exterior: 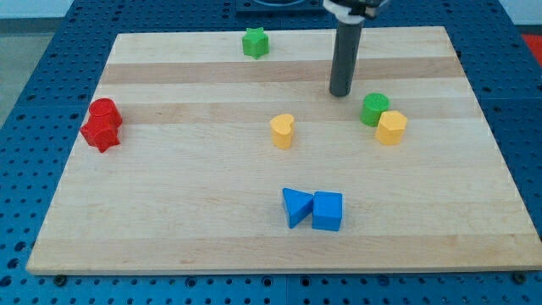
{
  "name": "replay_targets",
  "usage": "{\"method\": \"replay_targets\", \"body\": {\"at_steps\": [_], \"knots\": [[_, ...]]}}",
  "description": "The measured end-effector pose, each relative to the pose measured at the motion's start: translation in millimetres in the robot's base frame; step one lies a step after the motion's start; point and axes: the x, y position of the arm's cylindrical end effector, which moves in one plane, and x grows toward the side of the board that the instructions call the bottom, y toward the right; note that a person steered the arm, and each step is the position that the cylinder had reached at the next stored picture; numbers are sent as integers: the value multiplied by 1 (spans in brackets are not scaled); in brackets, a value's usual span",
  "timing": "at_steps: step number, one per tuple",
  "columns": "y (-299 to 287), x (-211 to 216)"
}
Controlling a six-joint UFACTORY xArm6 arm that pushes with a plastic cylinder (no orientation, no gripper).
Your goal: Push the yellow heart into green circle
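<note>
The yellow heart (283, 130) stands near the middle of the wooden board (186, 212). The green circle (373, 109) is to its right, touching a yellow hexagon (391, 127) at its lower right. My tip (340, 91) rests on the board up and to the left of the green circle and up and to the right of the yellow heart, touching neither.
A green star (255, 41) sits near the top edge. A red circle (105, 111) and a red star (100, 133) touch at the left. A blue triangle (295, 206) and a blue cube (328, 211) touch near the bottom middle.
</note>
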Motion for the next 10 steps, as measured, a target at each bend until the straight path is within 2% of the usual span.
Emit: {"method": "replay_targets", "body": {"at_steps": [2, 3, 4, 5, 6, 8, 9, 10], "knots": [[2, 103], [-50, 129], [-108, 113], [-92, 51], [-71, 16], [-135, 24], [-118, 5], [-54, -4]]}}
